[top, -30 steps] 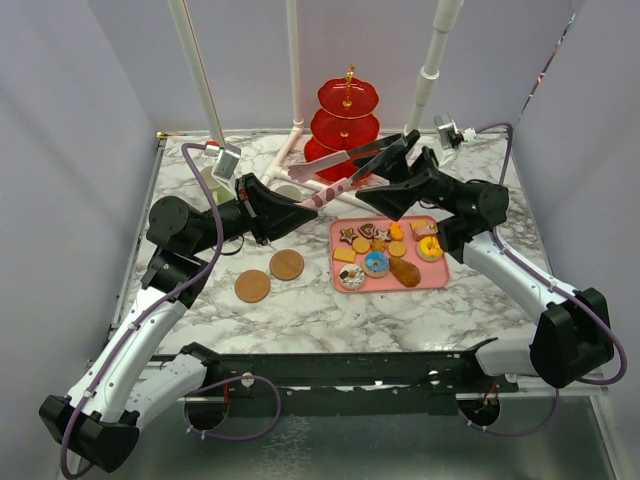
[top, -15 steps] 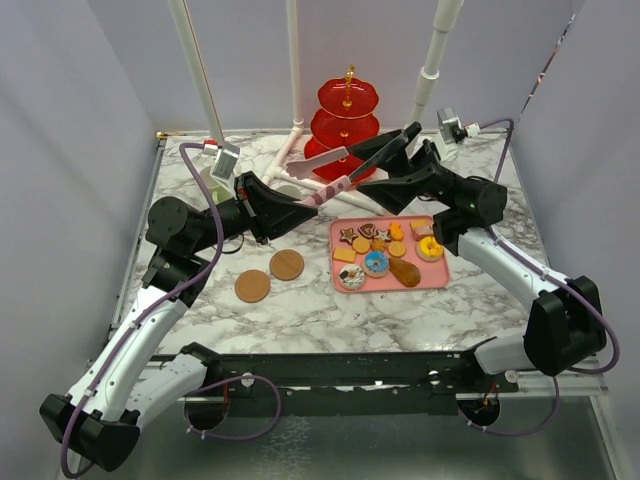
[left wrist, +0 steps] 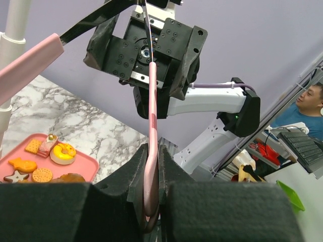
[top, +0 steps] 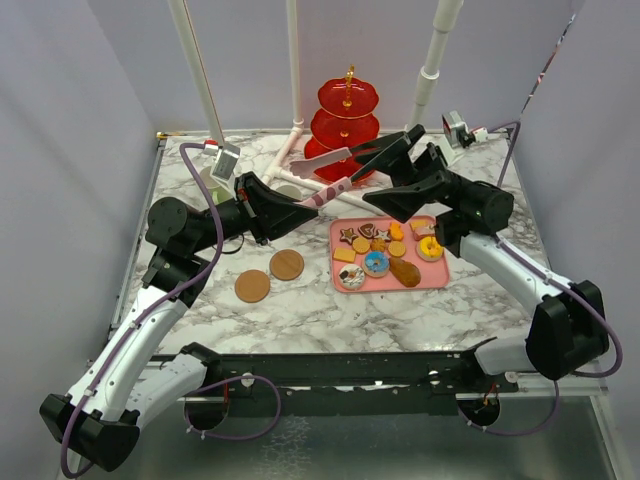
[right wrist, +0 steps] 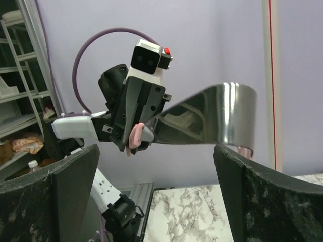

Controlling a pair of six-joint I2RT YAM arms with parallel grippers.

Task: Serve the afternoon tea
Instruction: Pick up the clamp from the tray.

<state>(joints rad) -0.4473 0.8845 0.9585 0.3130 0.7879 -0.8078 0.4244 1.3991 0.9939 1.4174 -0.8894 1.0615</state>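
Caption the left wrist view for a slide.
Left gripper clamped on pink-handled tongs that reach up toward the right gripper; pink tray of pastries lower left.

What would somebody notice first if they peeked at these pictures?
The bright red three-tier stand with its gold top jumps out first, at the back of the table. Next, the left gripper clamps pink-handled tongs up in the air, pointing at the open right gripper. Below them, a pink tray holds colourful cookies.

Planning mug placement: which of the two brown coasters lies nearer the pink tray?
The rear coaster, right of the front coaster and closer to the pink tray.
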